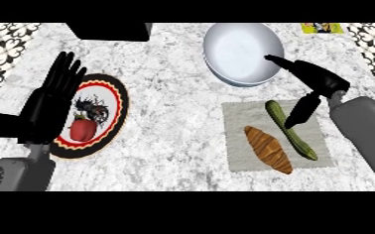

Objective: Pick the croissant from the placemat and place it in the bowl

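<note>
On the placemat (pixel 242 114) the croissant (pixel 268 149) lay untouched; the open right hand (pixel 316 82) should drop lower, onto the cucumber (pixel 290 130)

At the lower right of the frame a placemat (pixel 242 114) lies on the counter (pixel 176 104), my croissant (pixel 268 149) on it, a cucumber (pixel 290 129) just right of that. The bowl (pixel 238 52) sits above the placemat, upper right. A plate (pixel 116 104) holding a pepper (pixel 84 129) lies at left.
</note>
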`<move>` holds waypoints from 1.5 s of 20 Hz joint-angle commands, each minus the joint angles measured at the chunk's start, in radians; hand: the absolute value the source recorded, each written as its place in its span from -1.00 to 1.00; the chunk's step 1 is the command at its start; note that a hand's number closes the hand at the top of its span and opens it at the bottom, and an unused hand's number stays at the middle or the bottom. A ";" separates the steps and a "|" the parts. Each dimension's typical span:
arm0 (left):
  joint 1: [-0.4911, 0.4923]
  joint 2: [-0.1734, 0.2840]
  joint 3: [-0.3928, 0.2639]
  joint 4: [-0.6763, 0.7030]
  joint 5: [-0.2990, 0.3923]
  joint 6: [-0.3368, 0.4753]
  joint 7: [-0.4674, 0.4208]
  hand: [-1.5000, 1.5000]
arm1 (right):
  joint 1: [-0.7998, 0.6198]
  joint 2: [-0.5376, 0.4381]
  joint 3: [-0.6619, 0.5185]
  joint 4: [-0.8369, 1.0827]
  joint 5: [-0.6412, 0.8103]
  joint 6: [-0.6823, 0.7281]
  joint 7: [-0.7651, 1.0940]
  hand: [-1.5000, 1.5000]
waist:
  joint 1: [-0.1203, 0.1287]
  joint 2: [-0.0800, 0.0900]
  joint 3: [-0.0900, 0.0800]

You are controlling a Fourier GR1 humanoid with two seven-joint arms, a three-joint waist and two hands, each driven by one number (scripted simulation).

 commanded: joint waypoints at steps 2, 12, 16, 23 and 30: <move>-0.008 0.007 -0.006 -0.011 -0.002 -0.008 0.016 0.00 | -0.093 -0.050 0.174 0.037 0.050 0.336 0.145 -1.00 | 0.023 0.002 -0.001; -0.023 -0.015 0.054 0.002 -0.022 0.012 0.044 0.00 | -0.160 0.092 0.037 -0.088 -0.091 0.577 0.478 -1.00 | -0.040 -0.005 0.005; 0.098 -0.039 0.048 -0.063 -0.032 -0.021 -0.002 0.00 | -0.084 0.123 0.012 -0.155 -0.117 0.589 0.541 -1.00 | -0.038 -0.006 0.004; 0.100 -0.024 0.082 -0.167 -0.038 -0.006 0.106 0.00 | 0.058 0.103 -0.039 -0.287 -0.085 0.595 0.557 -1.00 | -0.034 -0.005 0.005; 0.053 -0.067 0.098 -0.049 -0.070 -0.055 0.039 0.00 | 0.205 0.079 -0.020 -0.329 0.190 0.435 0.265 -1.00 | -0.038 -0.002 0.005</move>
